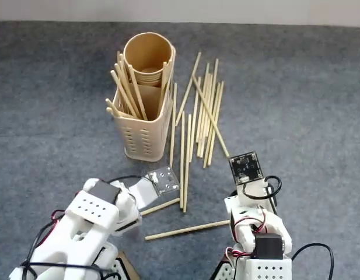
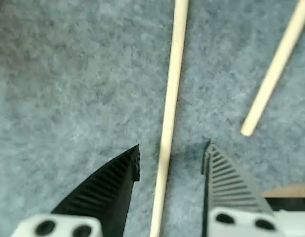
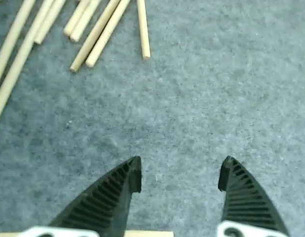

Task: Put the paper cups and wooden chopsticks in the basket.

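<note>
A cream perforated basket [image 1: 143, 125] stands on the carpet and holds stacked paper cups [image 1: 147, 55] and several wooden chopsticks [image 1: 128, 87]. More chopsticks [image 1: 202, 114] lie loose to its right. My left gripper [image 2: 172, 150] is open and low over the carpet, with one chopstick [image 2: 171, 89] lying between its fingers, untouched by either. Another chopstick [image 2: 276, 69] lies just beside it. My right gripper [image 3: 181, 168] is open over bare carpet, with several chopstick ends [image 3: 95, 34] farther ahead of it. Its fingers hold nothing.
Two single chopsticks [image 1: 160, 206] [image 1: 187, 230] lie on the grey carpet between the left arm [image 1: 98, 213] and the right arm [image 1: 255, 233], near the front edge. A pale wall runs along the back edge of the carpet.
</note>
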Controlling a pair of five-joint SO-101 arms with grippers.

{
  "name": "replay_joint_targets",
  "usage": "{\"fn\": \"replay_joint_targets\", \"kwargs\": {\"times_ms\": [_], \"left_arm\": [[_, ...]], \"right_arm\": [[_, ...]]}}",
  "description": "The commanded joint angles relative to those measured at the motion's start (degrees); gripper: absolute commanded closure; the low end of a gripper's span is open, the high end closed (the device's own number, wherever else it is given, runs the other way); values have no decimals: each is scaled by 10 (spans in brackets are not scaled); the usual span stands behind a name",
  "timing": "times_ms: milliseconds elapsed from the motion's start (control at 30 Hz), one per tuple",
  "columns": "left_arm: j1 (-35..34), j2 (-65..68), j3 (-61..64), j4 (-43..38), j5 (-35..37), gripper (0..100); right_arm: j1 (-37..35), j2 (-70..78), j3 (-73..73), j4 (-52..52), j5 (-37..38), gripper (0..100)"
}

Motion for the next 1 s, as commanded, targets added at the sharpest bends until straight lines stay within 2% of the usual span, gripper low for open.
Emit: {"fn": "replay_joint_targets", "kwargs": {"times_ms": [0,167,300,400,533,700,867,967], "left_arm": [[9,-2,28,-53,4,823],[13,-2,28,-67,2,881],[8,-7,13,-64,-48,989],[-7,-7,-47,-19,-57,991],[-29,-7,-185,107,-96,991],[-32,-7,-415,244,-97,991],[-73,-2,-697,237,-17,990],[-77,-2,-812,179,55,991]], "right_arm": [[5,-8,13,-9,7,746],[5,-8,14,-10,4,746],[5,-8,37,-41,4,746],[5,-8,68,-87,6,746],[5,-8,78,-98,6,746],[5,-8,80,-98,6,746],[5,-8,81,-98,6,746],[5,-8,81,-98,6,746]]}}
